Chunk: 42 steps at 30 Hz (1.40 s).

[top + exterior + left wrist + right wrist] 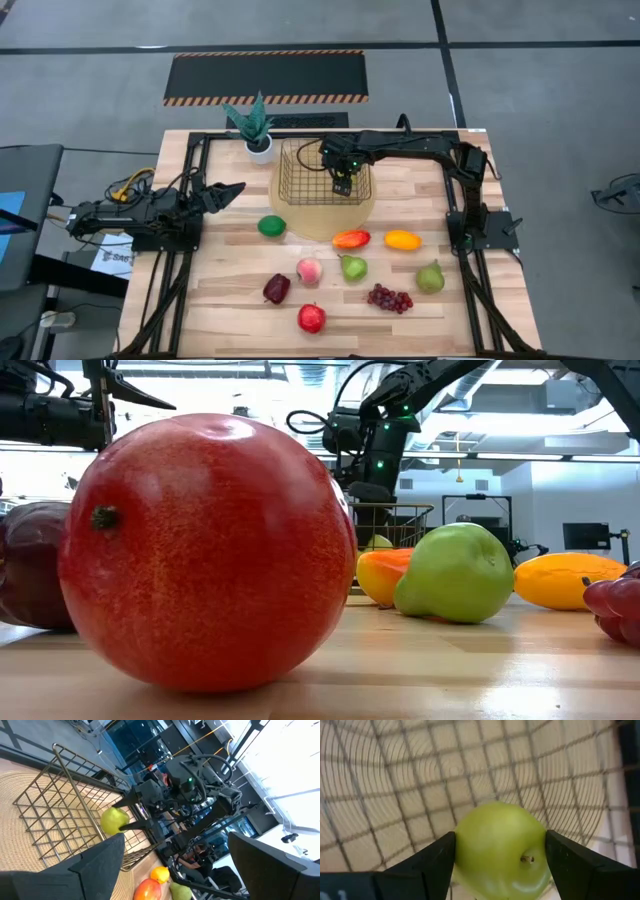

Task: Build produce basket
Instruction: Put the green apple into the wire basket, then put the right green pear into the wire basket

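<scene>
The gold wire basket [300, 170] stands on a round woven mat [320, 222] at the table's far middle. My right gripper [342, 186] reaches down into it, shut on the yellow-green apple [497, 845]. On the bare wood nearer me lie the green lime [271, 226], mango [351, 239], yellow-orange fruit [402, 240], peach [309, 269], two green pears [352, 267] [430, 278], dark red fruit [277, 288], red apple [311, 318] and grapes [390, 298]. My left gripper [235, 188] waits open at the table's left, pointing level toward the basket. My right gripper pinches the yellow-green apple by two opposite sides [462, 851] between its two fingers [430, 865]. The fingers come steeply from above, pointing down into the basket. The apple [114, 820] sits low inside the wire walls; whether it touches the basket's floor I cannot tell.
A spiky green plant in a white pot [258, 135] stands just left of the basket's far corner. Black frame rails [190, 250] run along the table's left and right sides. In the low view the red apple [205, 550] fills the foreground.
</scene>
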Tool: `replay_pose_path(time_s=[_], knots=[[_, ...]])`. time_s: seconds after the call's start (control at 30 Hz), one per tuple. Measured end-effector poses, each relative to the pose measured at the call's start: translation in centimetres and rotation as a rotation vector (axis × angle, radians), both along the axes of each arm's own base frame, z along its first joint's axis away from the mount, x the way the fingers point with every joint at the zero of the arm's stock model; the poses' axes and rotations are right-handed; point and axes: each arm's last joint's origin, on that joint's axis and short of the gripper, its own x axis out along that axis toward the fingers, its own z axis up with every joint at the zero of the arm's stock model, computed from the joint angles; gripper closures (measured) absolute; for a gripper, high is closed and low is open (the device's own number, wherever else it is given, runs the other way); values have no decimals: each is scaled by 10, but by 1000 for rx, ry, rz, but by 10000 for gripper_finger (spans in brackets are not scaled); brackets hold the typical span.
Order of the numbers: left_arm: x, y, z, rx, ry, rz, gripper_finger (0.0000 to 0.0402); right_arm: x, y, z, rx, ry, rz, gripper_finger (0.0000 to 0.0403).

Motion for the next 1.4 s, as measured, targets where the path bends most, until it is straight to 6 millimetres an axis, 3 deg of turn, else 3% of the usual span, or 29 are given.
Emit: replay_pose_path(time_s=[0.43, 0.8, 1.07, 1.2, 1.4], knots=[[0, 0, 0, 7, 5, 1, 61, -3, -8, 1, 0, 0, -21, 114], [0, 0, 0, 7, 4, 1, 61, -8, -14, 7, -1, 3, -54, 51], [0, 0, 0, 9, 7, 1, 61, -19, 16, 95, 39, -46, 13, 51], [0, 0, 0, 6, 5, -10, 61, -52, 51, 143, 81, -14, 15, 51], [0, 0, 0, 11, 8, -18, 61, -108, 112, 181, 163, -84, -43, 51]])
